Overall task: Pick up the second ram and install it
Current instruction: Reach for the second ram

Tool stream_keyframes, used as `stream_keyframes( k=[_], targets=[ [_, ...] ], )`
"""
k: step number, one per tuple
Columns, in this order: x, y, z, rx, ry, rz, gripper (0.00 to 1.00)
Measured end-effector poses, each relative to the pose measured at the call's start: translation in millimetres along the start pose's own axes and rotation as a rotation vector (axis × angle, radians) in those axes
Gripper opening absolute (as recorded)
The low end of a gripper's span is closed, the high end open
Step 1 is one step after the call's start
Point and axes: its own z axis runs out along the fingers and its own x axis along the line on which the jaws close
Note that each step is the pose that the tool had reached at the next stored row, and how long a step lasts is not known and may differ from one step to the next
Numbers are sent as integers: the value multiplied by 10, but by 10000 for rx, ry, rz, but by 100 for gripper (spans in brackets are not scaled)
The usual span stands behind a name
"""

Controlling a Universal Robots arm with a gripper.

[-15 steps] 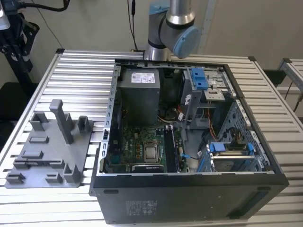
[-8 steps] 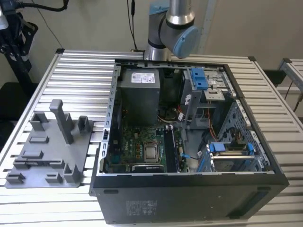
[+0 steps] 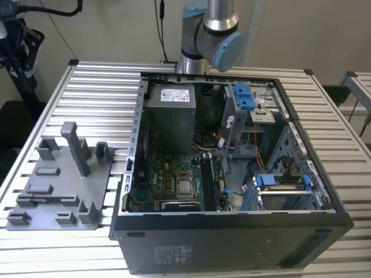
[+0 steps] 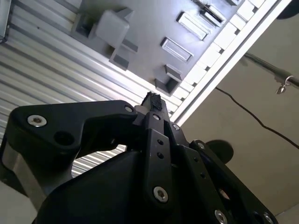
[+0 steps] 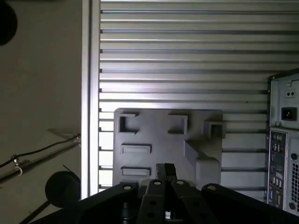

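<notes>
Your pincer [image 5: 166, 171] is closed: in both wrist views the two black fingertips meet pad against pad. It hangs above the grey fixture plate [image 5: 168, 135] and does not touch it, over the plate's edge rather than its middle.

In the second wrist view you look along the pincer's black linkage from one side, with the fingertips [image 4: 154, 100] against the plate's raised blocks and the rim of the ribbed worktop [image 4: 46, 70]. The first wrist view looks straight down on the plate's pockets and also takes in the rear panel of the computer case [image 5: 282, 140].

The exterior view gives you the layout. The plate lies at 8 o'clock with its tall post [image 3: 75, 147] upright. The open case fills the centre through to 4 o'clock, and the arm [image 3: 208, 35] rises at 12 o'clock behind it.

Inside the case, dark strips stand in the memory slots [image 3: 211, 182], just at 3 o'clock of the processor socket [image 3: 185, 186]. You cannot tell from here whether one of them is the second ram.
</notes>
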Motion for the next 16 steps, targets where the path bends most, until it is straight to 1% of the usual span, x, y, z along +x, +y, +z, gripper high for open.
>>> stream_keyframes(
  k=[8, 11, 16],
  targets=[
    [17, -176, 5, 0, 1, 1, 11],
    [17, -260, 10, 0, 1, 0, 11],
    [16, -431, 13, 1, 1, 1, 11]
  ],
)
